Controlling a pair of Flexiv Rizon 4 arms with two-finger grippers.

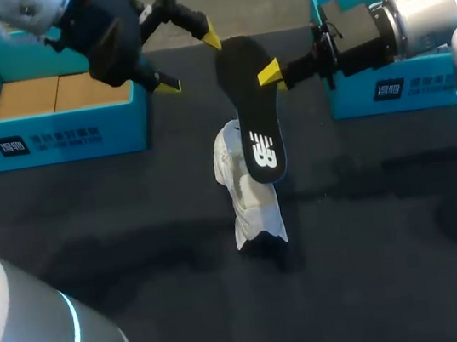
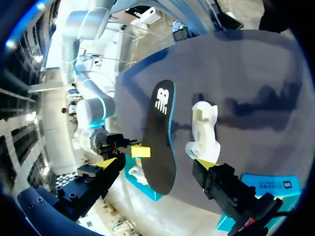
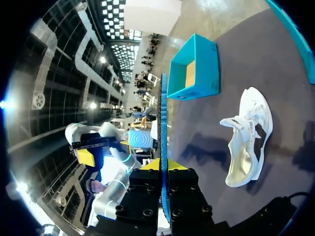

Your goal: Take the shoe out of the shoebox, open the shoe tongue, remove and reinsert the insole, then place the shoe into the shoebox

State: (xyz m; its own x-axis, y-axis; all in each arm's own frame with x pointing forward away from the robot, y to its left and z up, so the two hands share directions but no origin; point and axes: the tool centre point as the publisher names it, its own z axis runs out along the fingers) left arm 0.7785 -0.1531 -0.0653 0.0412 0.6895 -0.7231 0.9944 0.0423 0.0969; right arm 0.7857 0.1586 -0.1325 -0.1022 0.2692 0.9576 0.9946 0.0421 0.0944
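Observation:
A black insole (image 1: pixel 252 107) with a white logo hangs in the air, and my right gripper (image 1: pixel 272 73) is shut on its edge near one end. The right wrist view shows it edge-on as a thin blue-edged strip (image 3: pixel 163 142) between the closed fingers of the right gripper (image 3: pixel 162 166). The white shoe (image 1: pixel 247 194) lies on the dark table under the insole, also seen as the shoe (image 3: pixel 248 137) and shoe (image 2: pixel 204 130). My left gripper (image 1: pixel 189 60) stands open beside the insole's far end, with the insole (image 2: pixel 161 137) ahead between its spread fingers, untouched.
A blue shoebox (image 1: pixel 57 119) with a cardboard floor stands at the back left under my left arm. A second blue box (image 1: pixel 371 89) stands at the back right behind my right arm. The black table surface (image 1: pixel 164 258) stretches toward the front.

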